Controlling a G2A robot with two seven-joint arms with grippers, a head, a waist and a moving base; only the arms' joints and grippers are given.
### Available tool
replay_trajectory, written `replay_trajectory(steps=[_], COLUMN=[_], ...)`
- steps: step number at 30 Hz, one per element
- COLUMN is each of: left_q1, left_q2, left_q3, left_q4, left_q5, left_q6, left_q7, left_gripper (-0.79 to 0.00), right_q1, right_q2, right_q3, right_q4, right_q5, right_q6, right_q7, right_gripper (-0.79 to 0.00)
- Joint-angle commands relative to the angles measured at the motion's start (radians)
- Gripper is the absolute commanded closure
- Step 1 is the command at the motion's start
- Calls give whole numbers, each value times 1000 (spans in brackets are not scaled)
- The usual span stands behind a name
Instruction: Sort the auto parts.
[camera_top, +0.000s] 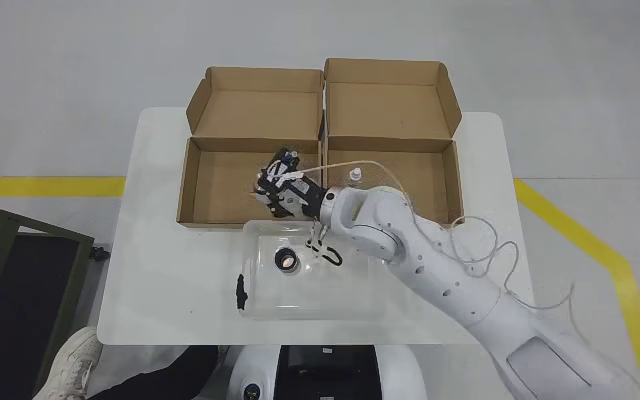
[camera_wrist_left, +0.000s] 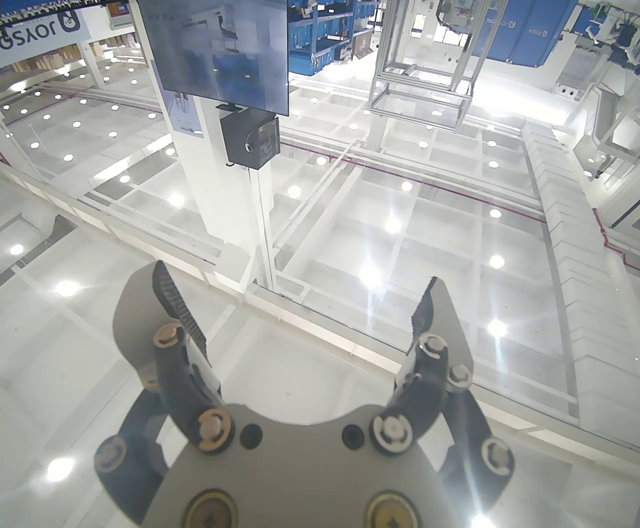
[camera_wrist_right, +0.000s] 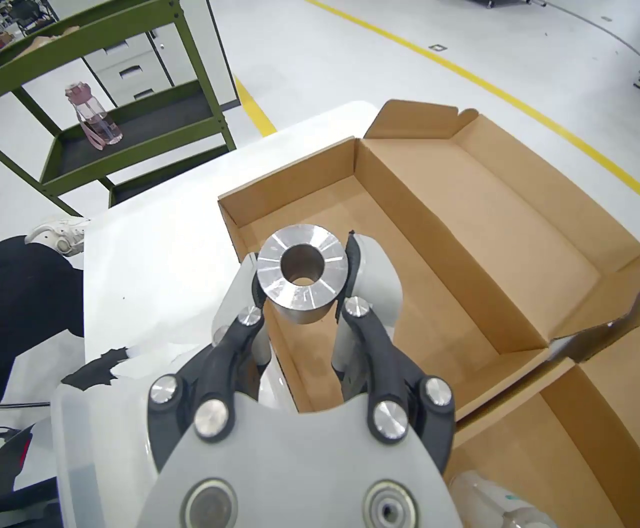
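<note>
metal ring (camera_wrist_right: 300, 300): silver. left cardboard box (camera_top: 215, 190) and right cardboard box (camera_top: 425, 185): brown. desk (camera_top: 160, 280): white. floor stripe (camera_top: 60, 186), left edge: yellow.

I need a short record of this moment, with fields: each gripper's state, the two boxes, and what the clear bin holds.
right gripper: shut on a metal ring, held above the left cardboard box
left gripper: open, holding nothing, pointed at the ceiling
left cardboard box: lid open
right cardboard box: lid open, a small pale item inside
clear bin: on the table in front of the boxes, holds a round metal part
</note>
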Motion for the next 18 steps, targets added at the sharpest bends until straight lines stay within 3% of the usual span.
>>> replay_trajectory(steps=[1,18], left_q1=[0,0], left_q2=[0,0], left_q3=[0,0], left_q4=[0,0], left_q5=[0,0], left_q6=[0,0], left_q7=[0,0], left_gripper=[-785,-785], right_q1=[21,158], right_q2=[-17,-168], right_q3=[-19,-148], right_q4=[42,357], right_q5=[11,71], right_q6=[12,92], right_q7=[4,57], right_gripper=[0,0])
